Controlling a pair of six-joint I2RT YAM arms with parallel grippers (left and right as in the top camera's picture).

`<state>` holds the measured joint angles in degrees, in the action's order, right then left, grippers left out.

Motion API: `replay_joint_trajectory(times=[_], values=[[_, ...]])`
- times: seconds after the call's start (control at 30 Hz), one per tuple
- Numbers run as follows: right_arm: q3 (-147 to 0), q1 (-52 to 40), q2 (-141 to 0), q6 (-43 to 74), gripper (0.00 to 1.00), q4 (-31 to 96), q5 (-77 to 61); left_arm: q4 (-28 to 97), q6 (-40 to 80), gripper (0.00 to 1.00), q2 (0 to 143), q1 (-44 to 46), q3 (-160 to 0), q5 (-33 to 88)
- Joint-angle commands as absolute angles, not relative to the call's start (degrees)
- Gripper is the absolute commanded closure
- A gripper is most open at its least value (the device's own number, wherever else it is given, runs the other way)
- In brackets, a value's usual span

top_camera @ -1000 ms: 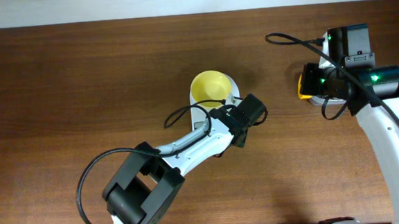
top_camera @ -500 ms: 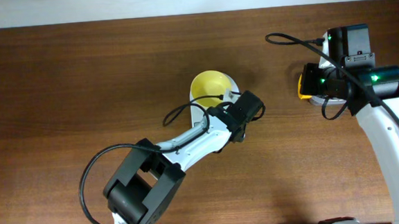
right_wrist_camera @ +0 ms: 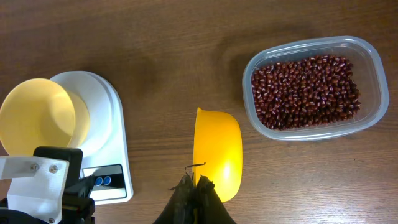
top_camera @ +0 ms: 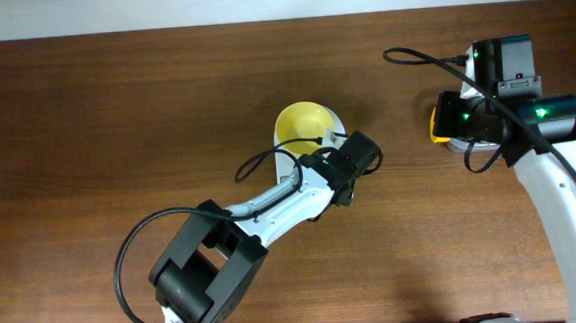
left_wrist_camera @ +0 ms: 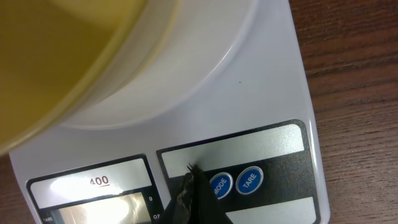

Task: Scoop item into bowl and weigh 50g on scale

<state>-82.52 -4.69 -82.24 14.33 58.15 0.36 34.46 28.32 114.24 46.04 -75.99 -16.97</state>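
Left gripper (left_wrist_camera: 191,180) pinched shut and empty, tips at the scale's (left_wrist_camera: 273,81) front panel beside the blue buttons (left_wrist_camera: 219,184); the bowl (right_wrist_camera: 34,115) sits on it, mid-bench. Right gripper (right_wrist_camera: 194,190) is clamped on the yellow scoop (right_wrist_camera: 217,149), beans (right_wrist_camera: 305,84) in the tub (right_wrist_camera: 373,68) toward the bench's right edge

The dark brown wooden worktop (top_camera: 115,112) carries a white kitchen scale (right_wrist_camera: 104,109) near its middle. Well apart from it, towards the right side, stands a clear rectangular plastic tub (right_wrist_camera: 377,93) filled with red-brown beans (right_wrist_camera: 305,90). Both sit flat on the wood.
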Motion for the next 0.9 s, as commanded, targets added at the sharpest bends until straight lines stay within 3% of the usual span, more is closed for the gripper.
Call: replay_joint_trajectory(times=[0.0, 0.73, 0.87], values=[[-83.9, -4.4, -81.8, 13.9, 0.96, 58.1, 0.6, 34.7, 28.8, 1.00, 116.2, 46.0, -75.9, -18.0], [-83.9, -4.4, -81.8, 13.7, 0.96, 59.2, 0.6, 38.5, 26.0, 1.00, 116.7, 46.0, -78.2, -18.2], [-83.9, -4.4, -81.8, 13.7, 0.96, 59.2, 0.7, 41.3, 26.0, 1.00, 114.2, 46.0, -80.8, -13.6]])
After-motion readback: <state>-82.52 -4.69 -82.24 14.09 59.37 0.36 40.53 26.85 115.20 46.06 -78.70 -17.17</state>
